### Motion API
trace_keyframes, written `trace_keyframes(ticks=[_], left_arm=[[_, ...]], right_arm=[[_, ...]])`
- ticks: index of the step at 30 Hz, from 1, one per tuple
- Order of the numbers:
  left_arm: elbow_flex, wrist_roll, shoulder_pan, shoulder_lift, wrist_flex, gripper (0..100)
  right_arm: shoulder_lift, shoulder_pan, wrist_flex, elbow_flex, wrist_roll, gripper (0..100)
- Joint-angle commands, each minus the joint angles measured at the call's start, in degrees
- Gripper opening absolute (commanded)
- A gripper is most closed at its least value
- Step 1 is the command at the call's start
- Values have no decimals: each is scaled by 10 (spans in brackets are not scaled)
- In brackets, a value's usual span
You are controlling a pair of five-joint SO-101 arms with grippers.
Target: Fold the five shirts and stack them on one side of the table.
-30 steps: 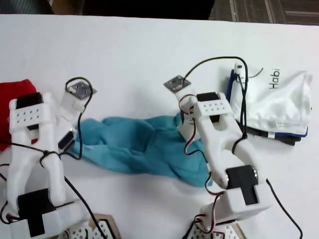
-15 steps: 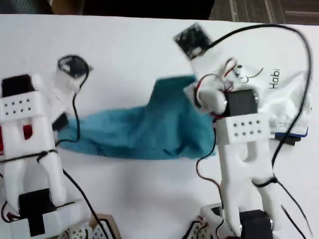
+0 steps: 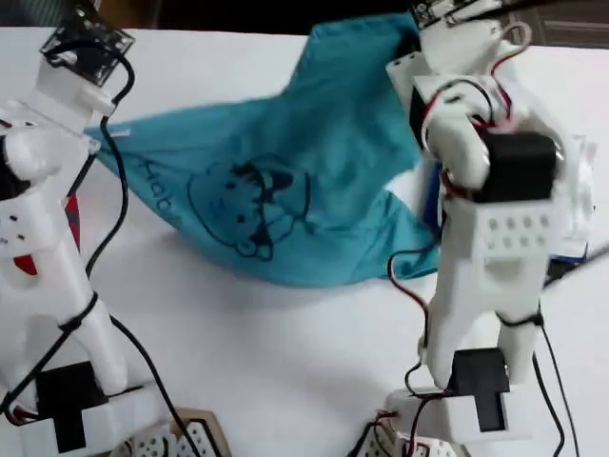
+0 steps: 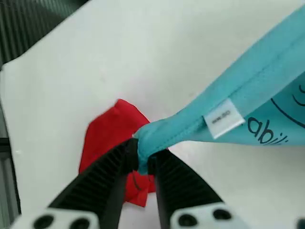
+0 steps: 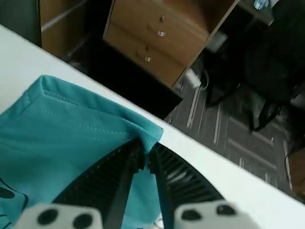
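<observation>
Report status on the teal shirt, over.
Left gripper shut on teal shirt corner, right gripper shut on another edge. Shirt stretched between them above the table, print showing. Red shirt lies below left gripper.

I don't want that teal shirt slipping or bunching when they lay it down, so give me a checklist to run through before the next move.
1. Left gripper shut on a corner of the teal shirt: ok.
2. Right gripper shut on another edge of it: ok.
3. Shirt spread between the two grippers, print showing in the high view: ok.
4. Shirt free of folds: not ok, its lower part sags and bunches near the right arm.
5. Bare table in front of the shirt to lay it on: ok.
6. Red shirt, lying below the left gripper, clear of the landing spot: cannot tell.
</observation>
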Motion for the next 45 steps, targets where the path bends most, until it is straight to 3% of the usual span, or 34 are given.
trace_keyframes(ticks=[1,8,16,27,33,39,45], left_arm=[[-57,12,0,-20,7,25],[-118,36,2,-48,8,25],[-115,70,3,-131,8,25],[7,72,2,-241,-3,25],[17,73,2,-289,-23,25],[21,73,2,-338,-22,25],[22,73,-1,-390,-11,25]], right_arm=[[-1,-7,28,-118,4,21],[-1,-7,91,-282,1,21],[-14,-1,138,-345,4,21],[-108,-1,31,-346,86,20],[-137,-1,-6,-345,90,21],[-163,-1,2,-345,86,21],[-234,-1,92,-345,78,21]])
